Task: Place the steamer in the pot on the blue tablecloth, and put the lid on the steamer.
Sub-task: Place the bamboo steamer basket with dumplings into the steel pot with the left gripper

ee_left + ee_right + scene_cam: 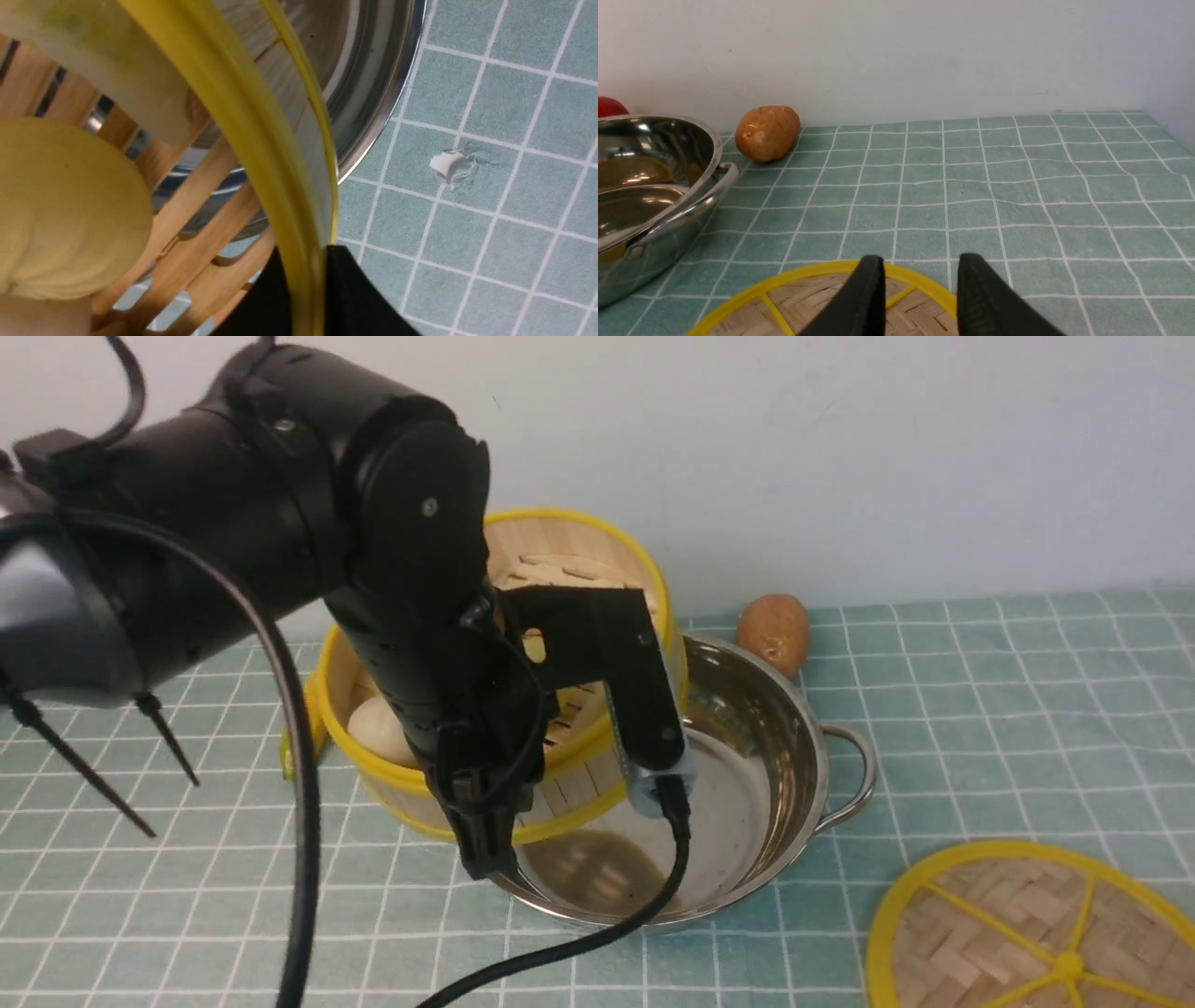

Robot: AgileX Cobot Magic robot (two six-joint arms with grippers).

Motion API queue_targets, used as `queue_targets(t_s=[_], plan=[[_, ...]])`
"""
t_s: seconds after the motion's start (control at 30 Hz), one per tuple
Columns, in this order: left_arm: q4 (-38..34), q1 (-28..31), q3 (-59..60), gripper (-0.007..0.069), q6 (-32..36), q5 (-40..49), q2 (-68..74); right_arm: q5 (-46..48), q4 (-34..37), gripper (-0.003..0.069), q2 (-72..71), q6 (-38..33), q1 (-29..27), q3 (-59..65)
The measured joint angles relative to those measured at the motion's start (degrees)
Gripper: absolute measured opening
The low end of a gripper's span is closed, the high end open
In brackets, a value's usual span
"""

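The steamer (pixel 574 543) hangs tilted over the left side of the steel pot (pixel 747 775), its lower edge above the pot's floor. My left gripper (pixel 485 845) is shut on the steamer's near yellow rim. The left wrist view shows its black fingers (pixel 348 289) on either side of that rim (pixel 243 107), with the pot's edge (pixel 373 93) behind. The lid (pixel 1008 924) lies flat on the blue tablecloth (pixel 1008 709) at the front right. In the right wrist view my right gripper (pixel 920 280) stands open over the lid's far rim (pixel 817 270), holding nothing.
Pale buns (pixel 378 728) lie inside the steamer and show close up (pixel 60 210) in the left wrist view. A brown potato (pixel 773 630) sits by the back wall behind the pot. A red object (pixel 609 106) peeks from behind the pot. A small white scrap (pixel 451 165) lies on the cloth.
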Motion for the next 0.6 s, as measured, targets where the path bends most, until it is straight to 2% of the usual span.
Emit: queue_targets(t_s=[0.2, 0.6], plan=[[0.24, -1.64, -0.05, 0.005, 5.34, -3.34, 3.56, 0.0, 0.0, 0.024, 0.0, 0.0, 0.0, 0.0], [3.28, -4.14, -0.11, 0.005, 6.55, -8.89, 9.94, 0.0, 0.0, 0.024, 0.0, 0.0, 0.0, 0.0]])
